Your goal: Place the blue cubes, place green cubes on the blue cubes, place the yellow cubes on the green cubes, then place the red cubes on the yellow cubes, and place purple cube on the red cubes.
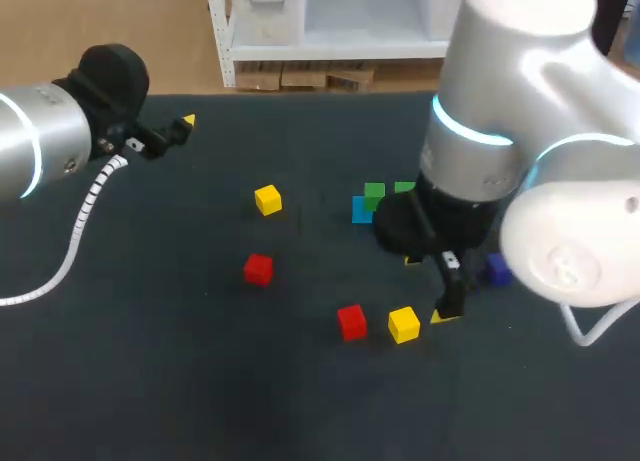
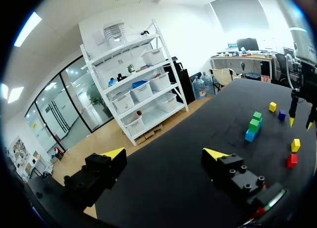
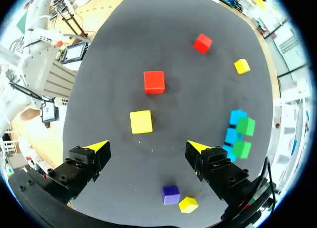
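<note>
Yellow cube [image 1: 403, 324], lower middle of the head view beside a red cube [image 1: 351, 321], looks light, rigid and smooth-faced: pinch two flat opposite sides. Right gripper [image 3: 147, 146] hangs just beside it, fingers spread, empty; left gripper [image 2: 166, 154] at upper left likewise spread and empty. Green cubes [image 1: 373, 193] sit on blue cubes [image 1: 361, 213] right of centre on the dark matte table [image 1: 200, 381].

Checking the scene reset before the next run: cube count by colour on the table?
blue cubes: 3
green cubes: 2
yellow cubes: 3
red cubes: 2
purple cube: 1
Total: 11
</note>
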`<state>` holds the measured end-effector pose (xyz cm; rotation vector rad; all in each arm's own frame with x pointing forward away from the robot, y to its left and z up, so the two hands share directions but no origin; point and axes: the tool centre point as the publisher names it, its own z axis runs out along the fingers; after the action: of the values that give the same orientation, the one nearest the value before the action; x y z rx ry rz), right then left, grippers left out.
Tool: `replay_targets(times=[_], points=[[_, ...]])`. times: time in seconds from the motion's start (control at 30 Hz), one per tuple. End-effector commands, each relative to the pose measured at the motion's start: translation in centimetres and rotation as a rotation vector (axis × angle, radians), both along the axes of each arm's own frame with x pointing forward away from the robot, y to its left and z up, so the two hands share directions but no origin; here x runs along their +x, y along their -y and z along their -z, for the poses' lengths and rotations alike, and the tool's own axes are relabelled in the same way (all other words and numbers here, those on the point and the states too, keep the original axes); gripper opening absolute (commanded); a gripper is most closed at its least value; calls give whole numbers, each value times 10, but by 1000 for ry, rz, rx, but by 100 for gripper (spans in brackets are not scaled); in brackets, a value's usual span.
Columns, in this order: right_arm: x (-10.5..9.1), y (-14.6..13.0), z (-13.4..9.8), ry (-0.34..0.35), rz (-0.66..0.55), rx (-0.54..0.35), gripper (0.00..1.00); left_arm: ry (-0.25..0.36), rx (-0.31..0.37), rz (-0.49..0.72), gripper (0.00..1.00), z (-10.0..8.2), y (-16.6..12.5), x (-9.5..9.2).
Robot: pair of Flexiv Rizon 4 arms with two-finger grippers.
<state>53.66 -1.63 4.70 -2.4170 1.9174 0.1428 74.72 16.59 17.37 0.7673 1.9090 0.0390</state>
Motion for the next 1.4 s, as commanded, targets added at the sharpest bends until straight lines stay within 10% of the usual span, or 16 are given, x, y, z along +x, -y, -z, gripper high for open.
replay_targets(times=[0.03,0.87,1.13,1.3,1.4], points=[[4,-16,13,-20,-23,-25,100,3,1,-2,100,1,1,0],[-2,-15,40,-69,-61,-60,100,3,1,-2,100,1,1,0],[-5,-18,44,-81,-75,-54,49,3,1,-2,100,1,1,0],[-8,-20,47,-91,-84,-55,55,3,1,-2,100,1,1,0],[-9,-21,48,-94,-87,-55,42,3,1,-2,100,1,1,0]])
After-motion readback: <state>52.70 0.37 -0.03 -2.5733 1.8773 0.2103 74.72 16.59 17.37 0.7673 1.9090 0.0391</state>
